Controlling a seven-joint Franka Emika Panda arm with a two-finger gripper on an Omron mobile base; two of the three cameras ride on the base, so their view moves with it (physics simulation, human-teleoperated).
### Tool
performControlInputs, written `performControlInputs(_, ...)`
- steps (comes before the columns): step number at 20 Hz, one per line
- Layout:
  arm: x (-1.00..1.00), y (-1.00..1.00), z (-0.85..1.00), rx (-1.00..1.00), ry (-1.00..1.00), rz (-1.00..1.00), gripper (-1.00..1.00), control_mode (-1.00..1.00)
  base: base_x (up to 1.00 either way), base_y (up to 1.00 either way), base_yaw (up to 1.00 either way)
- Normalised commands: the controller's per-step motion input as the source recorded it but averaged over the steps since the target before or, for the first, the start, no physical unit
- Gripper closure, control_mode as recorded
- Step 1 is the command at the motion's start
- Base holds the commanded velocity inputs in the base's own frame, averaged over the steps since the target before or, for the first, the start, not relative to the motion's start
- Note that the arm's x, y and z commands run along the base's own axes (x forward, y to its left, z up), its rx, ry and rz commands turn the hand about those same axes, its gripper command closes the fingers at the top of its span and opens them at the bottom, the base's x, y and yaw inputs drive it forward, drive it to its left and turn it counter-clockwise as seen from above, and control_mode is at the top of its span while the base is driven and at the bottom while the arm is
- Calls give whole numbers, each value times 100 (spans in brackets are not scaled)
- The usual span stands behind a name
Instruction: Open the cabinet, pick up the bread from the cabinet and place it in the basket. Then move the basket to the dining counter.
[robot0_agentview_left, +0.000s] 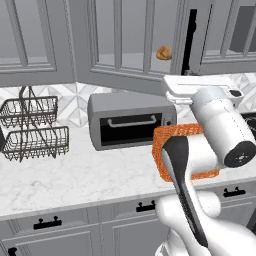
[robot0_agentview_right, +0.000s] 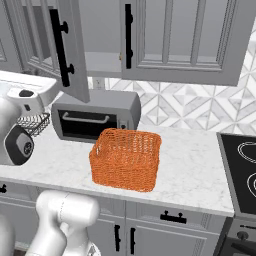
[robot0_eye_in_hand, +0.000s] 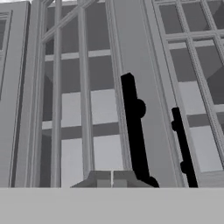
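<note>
- We see the bread (robot0_agentview_left: 164, 52) sitting on the shelf inside the cabinet (robot0_agentview_left: 120, 45), whose left door (robot0_agentview_right: 60, 45) stands swung open.
- Below the cabinet, the basket (robot0_agentview_right: 126, 159) rests on the table (robot0_agentview_right: 190, 175), just in front of the toaster oven (robot0_agentview_right: 95, 120).
- Our gripper (robot0_eye_in_hand: 112, 180) has its fingers together, right beside the cabinet door's black handle (robot0_eye_in_hand: 133, 127).
- A wire rack (robot0_agentview_left: 32, 130) stands left of the toaster oven.

The grey cabinet (robot0_agentview_right: 65, 50) above the surface has one door swung open; the small golden-brown bread (robot0_agentview_left: 164, 52) sits inside on its shelf. The square orange basket (robot0_agentview_right: 126, 159) stands upright on the marble surface by the toaster oven, below the tool
</note>
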Motion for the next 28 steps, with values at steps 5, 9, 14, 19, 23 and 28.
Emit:
performControlInputs(5,0,-59,0,0,0,8,100,-100,0,0,0)
performControlInputs(9,0,-100,0,2,0,24,100,-100,0,0,0)
performControlInputs(14,-12,-100,0,1,0,31,100,-100,0,0,0)
performControlInputs(19,1,-89,0,1,0,41,100,-100,0,0,0)
performControlInputs(23,21,-51,0,0,0,53,100,-100,0,0,0)
performControlInputs(28,51,1,-4,0,0,44,100,-100,0,0,0)
